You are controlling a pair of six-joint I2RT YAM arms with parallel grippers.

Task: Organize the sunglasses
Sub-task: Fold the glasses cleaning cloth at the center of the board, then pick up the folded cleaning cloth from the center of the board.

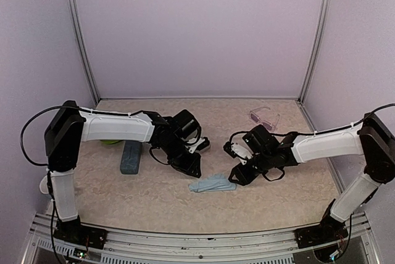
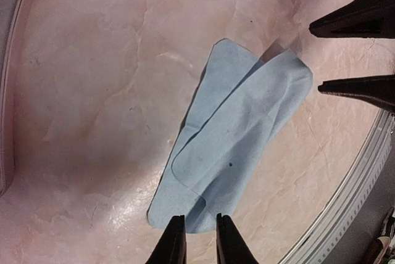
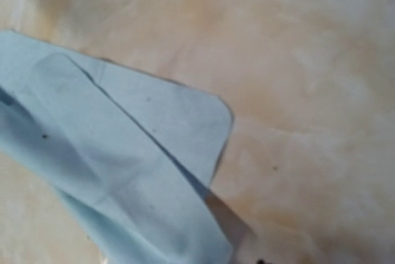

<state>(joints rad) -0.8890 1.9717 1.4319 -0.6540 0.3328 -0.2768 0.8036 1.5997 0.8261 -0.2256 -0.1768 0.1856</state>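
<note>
One pair of sunglasses [image 1: 264,117], pale clear-framed with purplish-pink lenses, lies at the back right of the table, beyond the right arm. My left gripper [image 1: 192,170] hovers low at mid-table. In the left wrist view its fingertips [image 2: 174,239] stand a narrow gap apart over the near end of a light-blue cloth [image 2: 241,134], with nothing pinched between them. My right gripper [image 1: 237,177] is just past the cloth's other end. Its two dark fingers [image 2: 355,20] are spread apart and empty. The right wrist view shows only cloth [image 3: 117,171] and table.
A blue-grey oblong case [image 1: 131,156] lies under the left forearm, with something green [image 1: 111,142] behind it. The cloth [image 1: 212,184] lies in overlapping layers between the two grippers. Purple walls close in the table on three sides, and a metal rail [image 2: 364,171] runs along the front.
</note>
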